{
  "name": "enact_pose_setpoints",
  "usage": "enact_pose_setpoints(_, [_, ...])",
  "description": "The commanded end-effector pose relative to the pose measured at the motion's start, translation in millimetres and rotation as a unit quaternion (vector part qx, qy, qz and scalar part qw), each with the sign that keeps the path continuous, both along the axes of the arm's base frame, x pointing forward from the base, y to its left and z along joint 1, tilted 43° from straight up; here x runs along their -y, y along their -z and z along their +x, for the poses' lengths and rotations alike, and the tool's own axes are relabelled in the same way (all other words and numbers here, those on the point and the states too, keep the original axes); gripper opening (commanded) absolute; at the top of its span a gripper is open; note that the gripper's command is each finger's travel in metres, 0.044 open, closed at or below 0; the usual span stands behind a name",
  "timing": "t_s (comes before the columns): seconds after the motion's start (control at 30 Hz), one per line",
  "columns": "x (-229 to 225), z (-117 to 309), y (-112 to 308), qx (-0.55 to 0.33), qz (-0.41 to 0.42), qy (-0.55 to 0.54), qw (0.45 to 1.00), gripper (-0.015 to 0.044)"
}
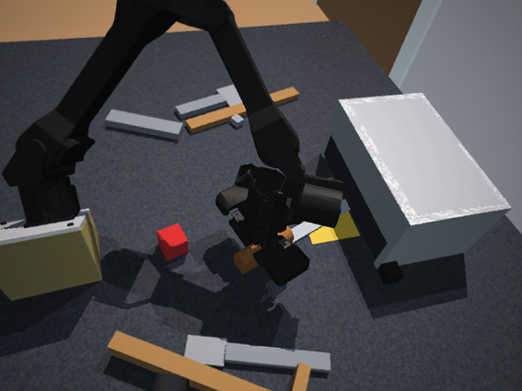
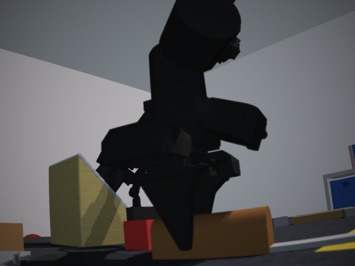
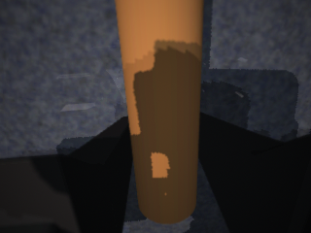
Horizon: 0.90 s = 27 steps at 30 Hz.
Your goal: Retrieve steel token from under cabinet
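Note:
My gripper [image 1: 264, 249] [image 2: 189, 237] [image 3: 160, 122] is shut on the orange rounded handle [image 1: 245, 260] [image 2: 234, 231] [image 3: 162, 24] of a tool, low at the table. A flat light grey strip [image 1: 306, 230] [image 2: 309, 241] extends from the handle toward the cabinet and crosses the yellow marked area [image 1: 347, 228] [image 2: 338, 246]. The arm hides part of the strip and of the area in the top view. The white-topped cabinet [image 1: 422, 161] has dark vent slots [image 1: 352, 188] facing the area. I cannot make out the steel token in any view.
A red cube [image 1: 172, 242] [image 2: 137, 234] stands between the gripper and the arm's wooden base block [image 1: 34, 262] [image 2: 64, 206]. An orange frame-like piece [image 1: 155, 356] and a grey bar [image 1: 279, 357] lie near the front. More grey and orange bars [image 1: 144, 124] [image 1: 211, 118] lie at the back.

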<state>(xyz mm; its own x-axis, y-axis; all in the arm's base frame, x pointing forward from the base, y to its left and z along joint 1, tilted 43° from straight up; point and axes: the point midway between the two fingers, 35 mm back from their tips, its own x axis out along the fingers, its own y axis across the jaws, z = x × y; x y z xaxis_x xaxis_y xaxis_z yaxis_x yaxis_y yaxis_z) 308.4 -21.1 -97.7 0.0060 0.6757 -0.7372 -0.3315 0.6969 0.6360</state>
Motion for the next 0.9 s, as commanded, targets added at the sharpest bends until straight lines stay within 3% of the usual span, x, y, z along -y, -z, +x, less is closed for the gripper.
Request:
enact_pose_setpoints(0.0, [2,-10,3,-0.003,0.001,0.000,1.000,0.0000])
enact_pose_setpoints(0.87, [15,-50,15,-0.005,0.000,0.000,1.000,0.0000])
